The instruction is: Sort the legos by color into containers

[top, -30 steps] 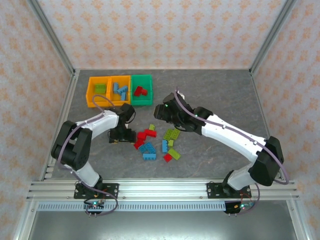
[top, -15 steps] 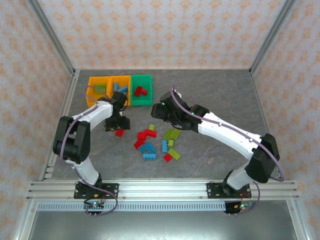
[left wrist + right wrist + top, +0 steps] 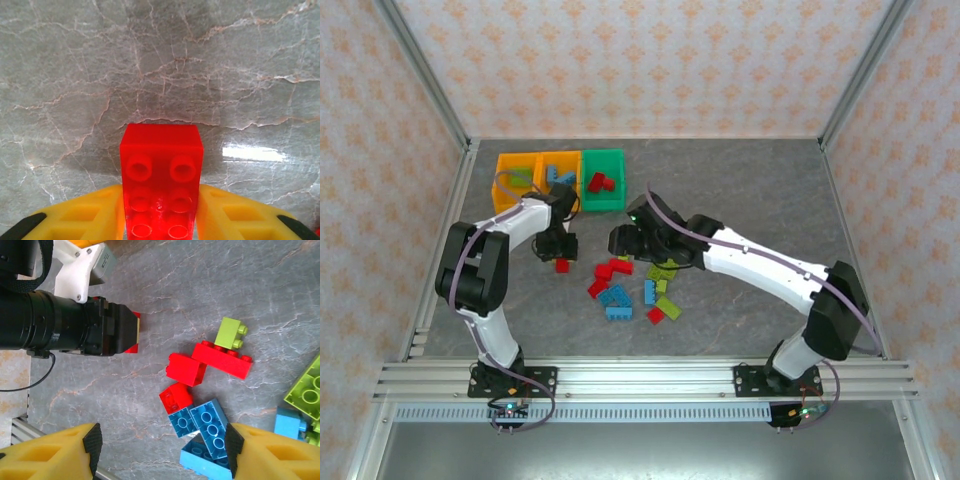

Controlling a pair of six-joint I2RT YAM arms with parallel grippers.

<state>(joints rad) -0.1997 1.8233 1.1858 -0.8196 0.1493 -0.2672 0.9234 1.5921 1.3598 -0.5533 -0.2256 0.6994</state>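
While its yellow fingers (image 3: 85, 215) press against both long sides of a red brick (image 3: 161, 165), the left hand (image 3: 557, 247) points down at the grey marbled desk (image 3: 750, 190), closed on that brick just left of the loose pile. Whether the brick has left the desk surface cannot be told. Opposite, the right hand (image 3: 162, 445) hangs above the pile with its fingers spread wide and nothing between them. Beneath it, the right wrist view shows a small lime green brick (image 3: 231, 333) touching the end of a long red brick (image 3: 222, 359). A chunky red block (image 3: 186, 369) and a small red cube (image 3: 176, 396) lie close by, and blue bricks (image 3: 207, 422) cluster together nearer the camera. More lime green pieces (image 3: 663, 268) lie on the right side of the pile, seen from above. Three bins stand side by side in a row at the far left of the desk, well apart from the pile. The left orange-yellow bin (image 3: 498, 188) holds a lime green piece, the middle orange-yellow bin (image 3: 560, 155) holds blue pieces, and the green bin (image 3: 603, 153) holds red ones.
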